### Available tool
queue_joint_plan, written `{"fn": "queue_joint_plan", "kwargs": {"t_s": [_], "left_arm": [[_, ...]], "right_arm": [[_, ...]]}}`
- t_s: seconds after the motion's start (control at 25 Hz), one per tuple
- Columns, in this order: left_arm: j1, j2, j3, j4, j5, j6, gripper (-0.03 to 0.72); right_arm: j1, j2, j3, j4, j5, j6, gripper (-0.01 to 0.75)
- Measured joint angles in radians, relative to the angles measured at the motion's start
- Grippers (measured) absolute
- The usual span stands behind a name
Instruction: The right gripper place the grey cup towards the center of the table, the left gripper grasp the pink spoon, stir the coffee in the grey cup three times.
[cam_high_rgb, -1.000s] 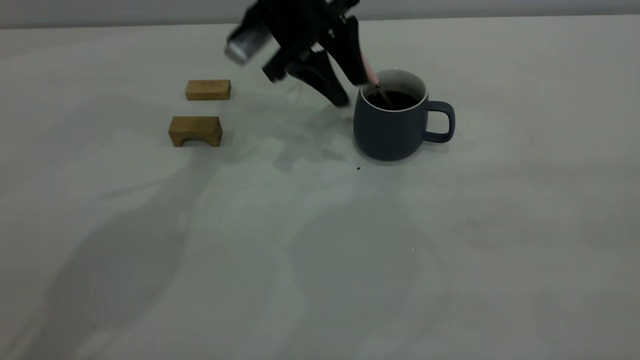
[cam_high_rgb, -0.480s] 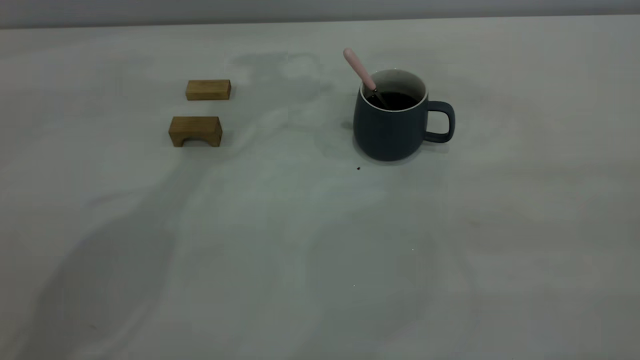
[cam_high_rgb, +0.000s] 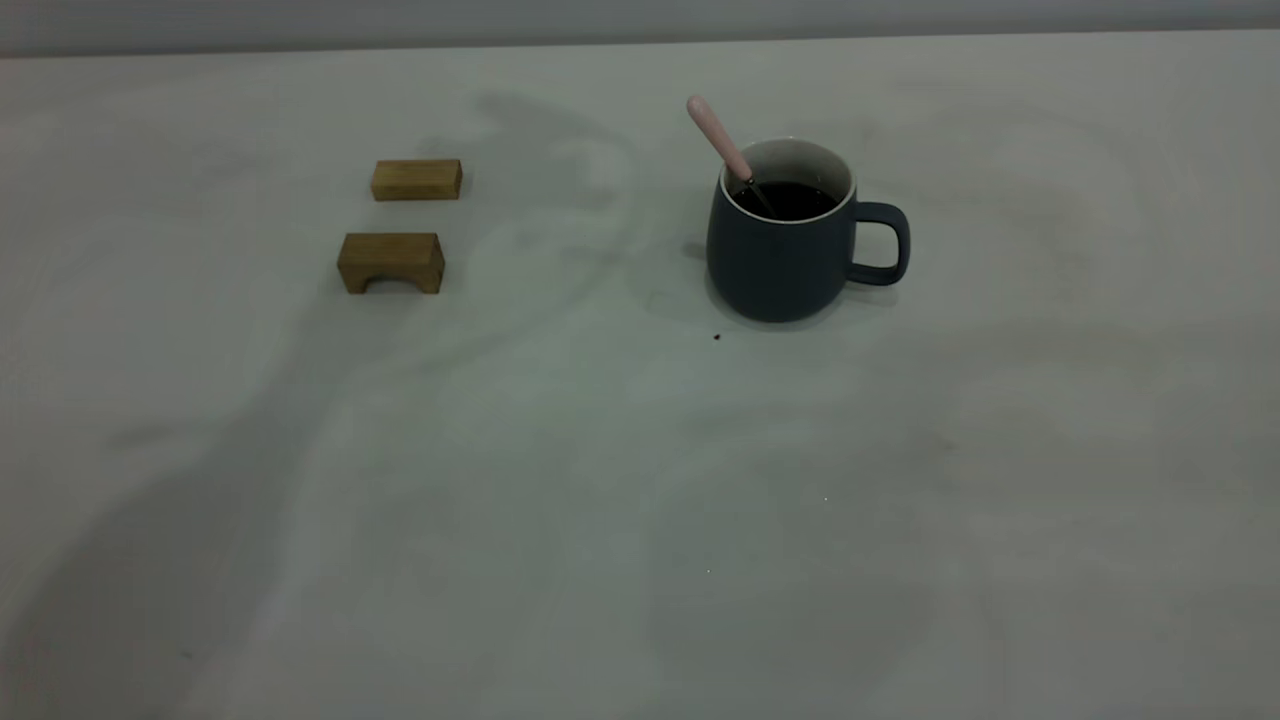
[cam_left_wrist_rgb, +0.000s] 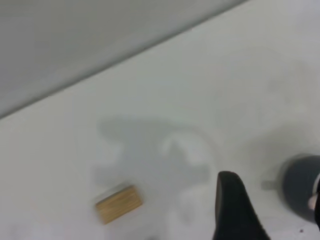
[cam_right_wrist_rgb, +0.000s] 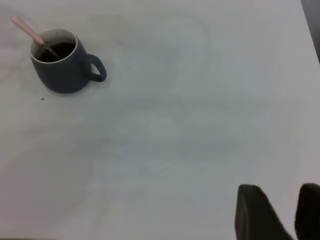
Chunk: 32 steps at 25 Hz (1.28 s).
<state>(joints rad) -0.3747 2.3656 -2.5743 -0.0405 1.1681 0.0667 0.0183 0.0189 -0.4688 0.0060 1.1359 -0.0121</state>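
The grey cup (cam_high_rgb: 785, 255) stands upright toward the middle of the table (cam_high_rgb: 640, 500), its loop handle pointing to the exterior view's right, with dark coffee (cam_high_rgb: 785, 200) filling it below the white rim. The pink spoon (cam_high_rgb: 722, 150) leans against the cup's rim on the side away from the handle, its pink handle rising up and outward while its metal neck dips into the liquid; the bowl is hidden beneath the coffee. A tiny dark speck (cam_high_rgb: 717, 337) lies on the table just in front of the cup. Well apart to the exterior view's left sit two wooden blocks, a flat one (cam_high_rgb: 416, 180) farther back and an arched one (cam_high_rgb: 390, 262) nearer the camera. Neither arm appears in the exterior view; only soft shadows cross the surface. In the left wrist view, the left gripper (cam_left_wrist_rgb: 272, 210) is high above the table, one black finger (cam_left_wrist_rgb: 235, 210) plain and the other only a sliver at the frame's edge, spread apart and holding nothing, with the cup cut off between them. In the right wrist view, the right gripper (cam_right_wrist_rgb: 285, 212) hangs far from the cup, its two finger tips only partly in frame with a gap between them, empty.
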Motion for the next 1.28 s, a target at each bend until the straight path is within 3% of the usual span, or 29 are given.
{"fn": "queue_joint_plan", "kwargs": {"t_s": [0.2,0.72,0.92,1.28], "left_arm": [[0.005,-0.138,0.242,0.068,0.0,-0.003,0.459],[0.005,-0.722,1.277,0.122,0.0,-0.147,0.459],[0.012,-1.001,1.597,0.154,-0.002,-0.149,0.459],[0.268,-1.563,1.946,0.132,-0.054,-0.15,0.459]], "right_arm": [[0.0,0.0,0.0,0.0,0.0,0.0,0.24],[0.0,0.0,0.0,0.0,0.0,0.0,0.24],[0.0,0.0,0.0,0.0,0.0,0.0,0.24],[0.0,0.0,0.0,0.0,0.0,0.0,0.24]]}}
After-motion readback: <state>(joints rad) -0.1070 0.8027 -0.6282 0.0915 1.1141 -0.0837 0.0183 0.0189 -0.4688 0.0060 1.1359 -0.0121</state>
